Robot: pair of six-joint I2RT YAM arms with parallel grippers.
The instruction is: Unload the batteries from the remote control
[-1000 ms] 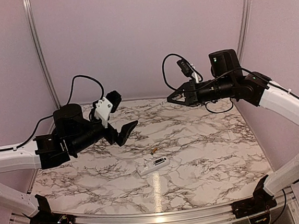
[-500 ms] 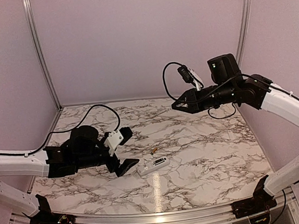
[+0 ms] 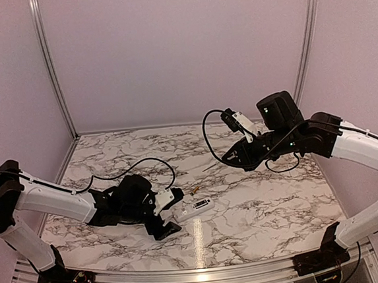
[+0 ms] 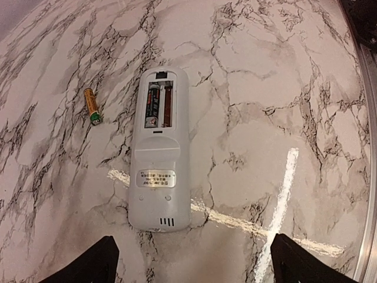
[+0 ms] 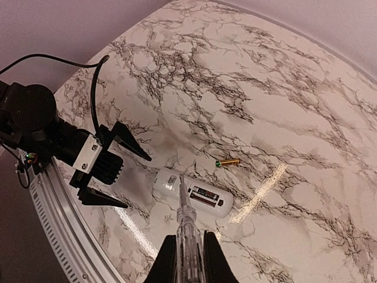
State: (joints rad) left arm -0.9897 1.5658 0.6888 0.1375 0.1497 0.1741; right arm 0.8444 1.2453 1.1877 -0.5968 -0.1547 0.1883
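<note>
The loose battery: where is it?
In the left wrist view the loose battery lies on the marble table, left of the remote control, not touching.

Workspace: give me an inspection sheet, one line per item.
Surface: marble-patterned tabletop, glare streak.
Job's things: slim white plastic remote control face down, compartment open, one dark cylindrical battery inside, other slot looks empty; gold cylindrical battery loose beside it, apart.
Clutter: nothing seen.
Grippers: left gripper open, low, near the remote's end; right gripper shut on pale pen-like tool, raised.
Cables: black cable loops off left arm over table; second cable at right wrist.
Surroundings: lilac walls, aluminium frame posts.
</note>
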